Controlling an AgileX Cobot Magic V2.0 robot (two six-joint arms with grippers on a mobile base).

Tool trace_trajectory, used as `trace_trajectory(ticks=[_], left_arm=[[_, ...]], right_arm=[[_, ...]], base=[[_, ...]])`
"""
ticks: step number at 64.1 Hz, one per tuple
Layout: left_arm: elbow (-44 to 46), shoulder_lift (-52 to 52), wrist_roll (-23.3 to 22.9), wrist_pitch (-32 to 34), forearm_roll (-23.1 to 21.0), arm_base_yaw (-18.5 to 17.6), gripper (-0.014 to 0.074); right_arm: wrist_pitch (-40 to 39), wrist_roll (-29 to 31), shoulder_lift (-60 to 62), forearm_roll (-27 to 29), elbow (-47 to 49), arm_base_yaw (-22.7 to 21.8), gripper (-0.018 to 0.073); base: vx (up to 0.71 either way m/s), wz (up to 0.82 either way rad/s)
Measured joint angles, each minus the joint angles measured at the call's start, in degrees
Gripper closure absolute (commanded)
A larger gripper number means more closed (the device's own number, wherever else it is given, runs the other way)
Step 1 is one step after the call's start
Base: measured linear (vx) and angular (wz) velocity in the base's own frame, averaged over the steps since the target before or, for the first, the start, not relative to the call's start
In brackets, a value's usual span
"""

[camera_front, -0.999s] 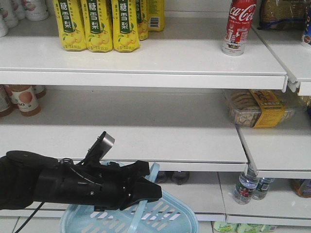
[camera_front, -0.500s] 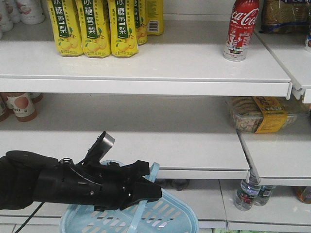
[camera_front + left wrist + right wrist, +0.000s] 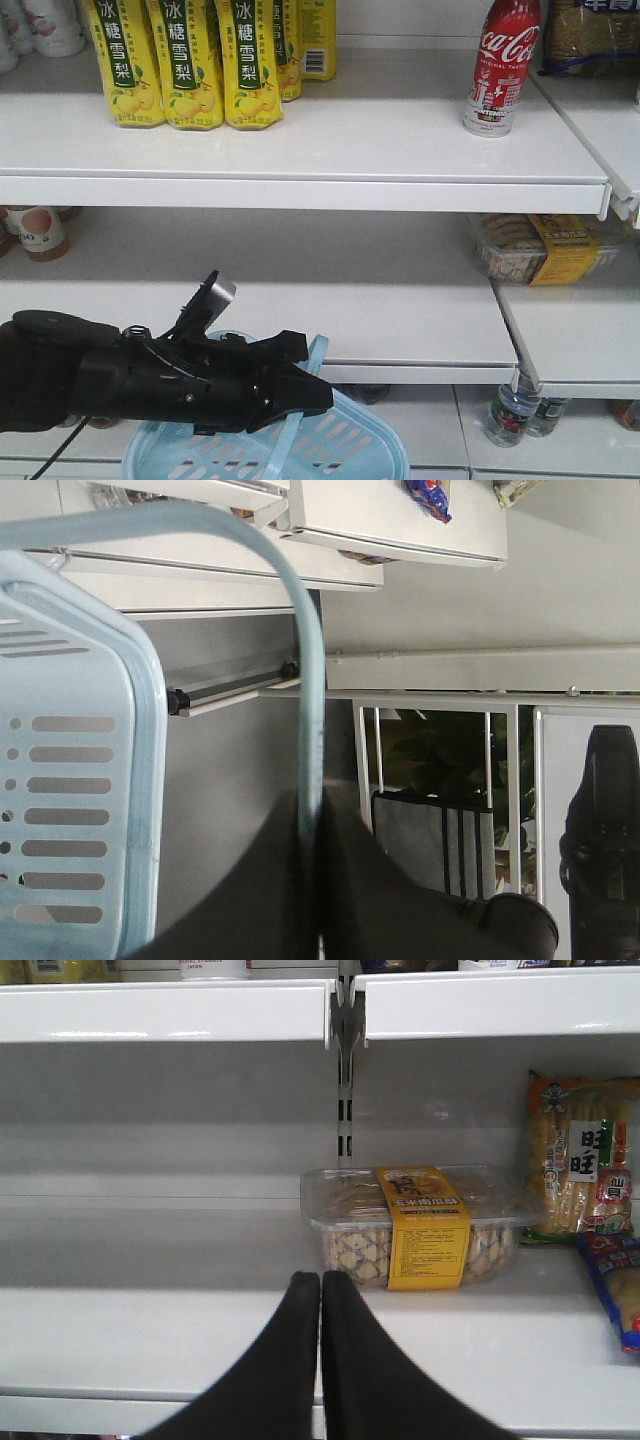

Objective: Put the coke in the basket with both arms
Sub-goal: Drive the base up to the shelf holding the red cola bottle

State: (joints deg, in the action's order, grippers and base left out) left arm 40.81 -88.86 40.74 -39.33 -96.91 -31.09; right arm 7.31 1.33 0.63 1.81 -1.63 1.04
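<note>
Left gripper point(image 3: 312, 825) is clamped tight on the light blue strap handle point(image 3: 306, 680) of the light blue slotted plastic basket point(image 3: 345, 445), down low. Right gripper point(image 3: 320, 1280) is pinched closed on nothing, over a white metal shelf point(image 3: 150, 1330). Slim red coke bottle point(image 3: 503, 65) stands upright way up on the top white shelf point(image 3: 350, 130), far right, untouched.

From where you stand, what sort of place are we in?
Probably a supermarket or a mock-up of one: white shelving stocked with yellow drink bottles, a red Coca-Cola bottle and a boxed snack, plus a light blue shopping basket below.
</note>
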Motion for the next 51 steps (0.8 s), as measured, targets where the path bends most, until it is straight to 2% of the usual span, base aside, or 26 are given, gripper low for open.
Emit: trace_trajectory(ticks=[51], left_arm=[[0.0, 0.0, 0.0, 0.0, 0.0, 0.0, 0.0603]], right_arm=[[0.0, 0.0, 0.0, 0.0, 0.0, 0.0, 0.0569]], base=[[0.03, 0.00]])
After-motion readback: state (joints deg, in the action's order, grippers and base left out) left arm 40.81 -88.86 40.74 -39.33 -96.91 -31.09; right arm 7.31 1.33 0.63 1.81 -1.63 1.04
